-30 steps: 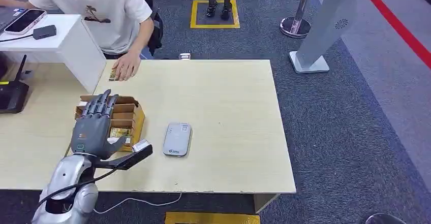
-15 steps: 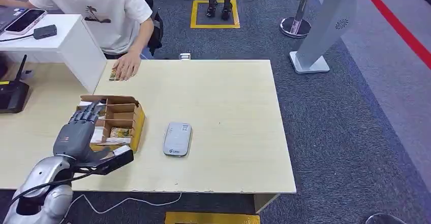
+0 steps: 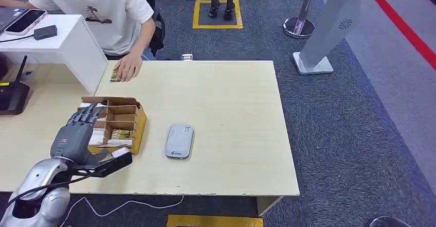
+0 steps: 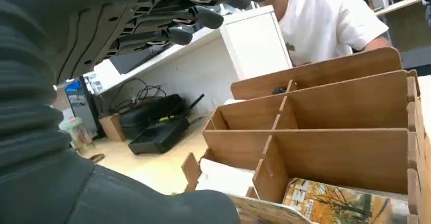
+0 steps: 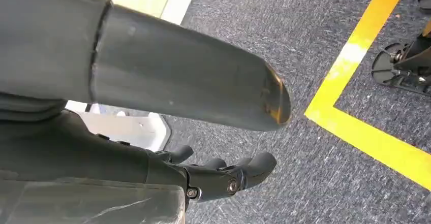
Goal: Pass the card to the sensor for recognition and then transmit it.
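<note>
We see left hand (image 3: pixel 72 137) hovering beside cardboard divider box (image 3: pixel 125 118), fingers spread, holding nothing. Card (image 3: pixel 122 134) lies in box's near compartment; grey sensor (image 3: pixel 179 141) just right of box. Right hand (image 5: pixel 218 176) hangs over carpet, fingers loose, empty. Person's hand (image 3: pixel 127 66) rests on another card beyond box.

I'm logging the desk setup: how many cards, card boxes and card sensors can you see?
Cards: 2, one in the box, one under the person's hand
Card box: 1
Sensor: 1
Total: 4
</note>
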### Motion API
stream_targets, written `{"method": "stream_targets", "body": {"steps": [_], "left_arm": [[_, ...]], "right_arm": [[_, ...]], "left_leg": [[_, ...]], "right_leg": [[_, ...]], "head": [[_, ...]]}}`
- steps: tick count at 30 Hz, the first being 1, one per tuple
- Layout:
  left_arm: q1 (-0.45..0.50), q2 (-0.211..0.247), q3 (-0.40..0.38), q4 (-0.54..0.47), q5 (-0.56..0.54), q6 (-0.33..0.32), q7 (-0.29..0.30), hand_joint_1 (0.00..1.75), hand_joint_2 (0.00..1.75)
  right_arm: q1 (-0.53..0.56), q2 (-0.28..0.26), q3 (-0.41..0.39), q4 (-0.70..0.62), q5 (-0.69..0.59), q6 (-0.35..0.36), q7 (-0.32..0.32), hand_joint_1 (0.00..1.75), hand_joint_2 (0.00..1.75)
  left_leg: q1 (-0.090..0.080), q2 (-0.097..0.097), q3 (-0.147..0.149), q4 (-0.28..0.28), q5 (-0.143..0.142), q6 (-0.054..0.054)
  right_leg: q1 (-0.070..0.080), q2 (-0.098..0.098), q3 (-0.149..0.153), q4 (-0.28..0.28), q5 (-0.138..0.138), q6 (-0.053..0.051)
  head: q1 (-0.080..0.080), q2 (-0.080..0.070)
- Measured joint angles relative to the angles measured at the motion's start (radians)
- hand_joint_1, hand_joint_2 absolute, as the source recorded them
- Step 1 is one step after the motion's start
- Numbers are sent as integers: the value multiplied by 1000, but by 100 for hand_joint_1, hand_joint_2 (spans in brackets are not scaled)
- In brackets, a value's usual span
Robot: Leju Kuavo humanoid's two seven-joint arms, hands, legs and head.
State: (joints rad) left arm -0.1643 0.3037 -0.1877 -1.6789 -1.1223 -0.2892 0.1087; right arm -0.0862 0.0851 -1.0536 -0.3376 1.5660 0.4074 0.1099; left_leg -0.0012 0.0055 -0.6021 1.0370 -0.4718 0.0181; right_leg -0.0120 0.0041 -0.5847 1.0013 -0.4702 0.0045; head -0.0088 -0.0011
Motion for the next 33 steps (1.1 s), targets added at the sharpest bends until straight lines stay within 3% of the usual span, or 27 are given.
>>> {"method": "stream_targets", "body": {"steps": [17, 26, 33], "left_arm": [[25, 69, 11, 0, 90, -26, 15, 0, 175], [28, 77, 11, 0, 96, -30, 15, 0, 175], [61, 119, 11, 0, 193, -64, 15, 0, 175]], "right_arm": [[-1, 0, 6, 0, 0, 0, -5, 0, 0], [-1, -1, 13, 0, 0, 0, -6, 0, 0], [-1, -6, 21, 0, 0, 0, -13, 0, 0]], "left_leg": [[0, 0, 0, 0, 0, 0], [0, 0, 0, 0, 0, 0], [0, 0, 0, 0, 0, 0]], "right_leg": [[0, -1, 0, 0, 0, 0], [0, 0, 0, 0, 0, 0], [0, 0, 0, 0, 0, 0]], "head": [[1, 0], [1, 0], [1, 0]]}}
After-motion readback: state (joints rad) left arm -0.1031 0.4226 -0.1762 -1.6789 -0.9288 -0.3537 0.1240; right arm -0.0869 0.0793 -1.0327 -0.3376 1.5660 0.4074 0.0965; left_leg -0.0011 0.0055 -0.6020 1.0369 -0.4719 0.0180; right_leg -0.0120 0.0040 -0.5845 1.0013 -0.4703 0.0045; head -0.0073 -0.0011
